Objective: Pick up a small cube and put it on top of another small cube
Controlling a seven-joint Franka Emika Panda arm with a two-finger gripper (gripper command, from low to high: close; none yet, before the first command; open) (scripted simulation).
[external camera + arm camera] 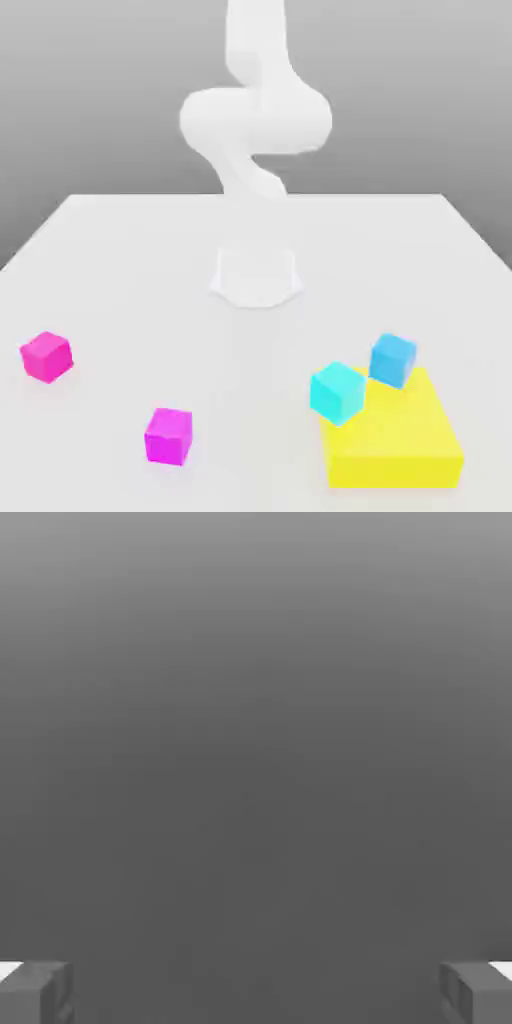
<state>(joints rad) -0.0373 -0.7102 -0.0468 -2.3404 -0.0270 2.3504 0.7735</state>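
Hot-pink cube (47, 357) on table (240, 350), apart from magenta cube (169, 436); pincer (256, 994) open.

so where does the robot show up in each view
Exterior view: the white arm rises through the middle, from its base on the table out past the top edge.
Hand view: the pincer, fingers well apart, at the picture's edge.
Shared landmark: probably the grey backdrop, behind the arm in one, between the fingers in the other.

Exterior view facing the arm (256, 120) across the table (250, 350)
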